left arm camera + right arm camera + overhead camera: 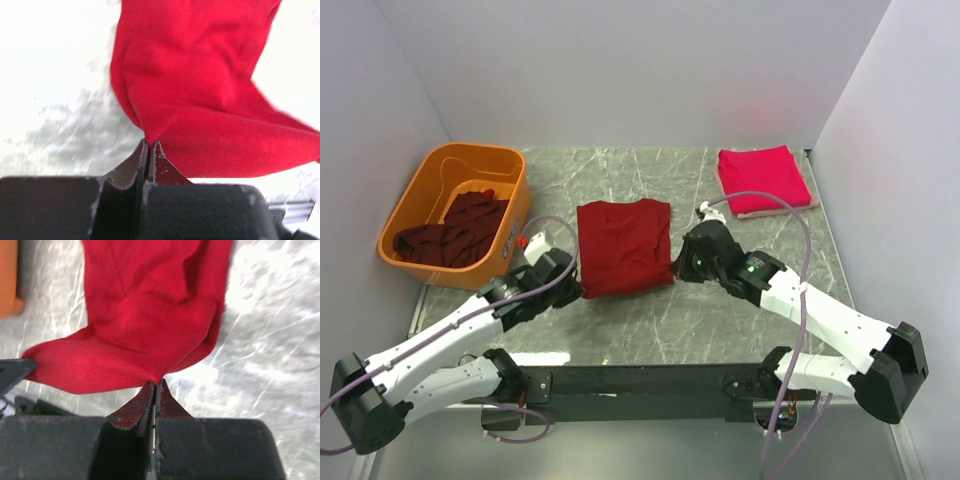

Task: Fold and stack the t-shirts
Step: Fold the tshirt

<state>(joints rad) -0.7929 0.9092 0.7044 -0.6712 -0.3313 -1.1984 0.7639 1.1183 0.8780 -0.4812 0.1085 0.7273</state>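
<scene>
Maroon t-shirt (623,247) at the middle of the table (650,325), its near edge held up off the table by both tools, laid as a near-rectangular panel. Its long axis, as far as the overhead view allows a judgement, runs from the arm bases toward the far wall.

The left tool (574,286) sits at the near-left corner and the right tool (683,266) at the near-right corner. All of the cloth lies beyond and between the two tools, and neither arm is clearly nearer.

In each wrist view the jaws are together, with a small pinch of the shirt's edge clamped at their tips. The cloth fans outward from that point in soft, shallow folds.

- **Cloth:** matte knit, limp, and much wider than either tool.
- **Jaws:** dark, hard wedges tapering to a narrow tip.
- **Table:** grey with pale marble-like veining and some glare.

The coming move is judged to be a fold that carries the near edge over toward the far edge. The two tools would need to travel in step, since uneven travel would skew the crease.

A crimson-pink t-shirt (763,180) lies folded square at the far right, well apart and closer to the right arm. A heap of maroon t-shirts (455,232) lies unfolded inside the rigid orange tub (420,185) at far left.
</scene>
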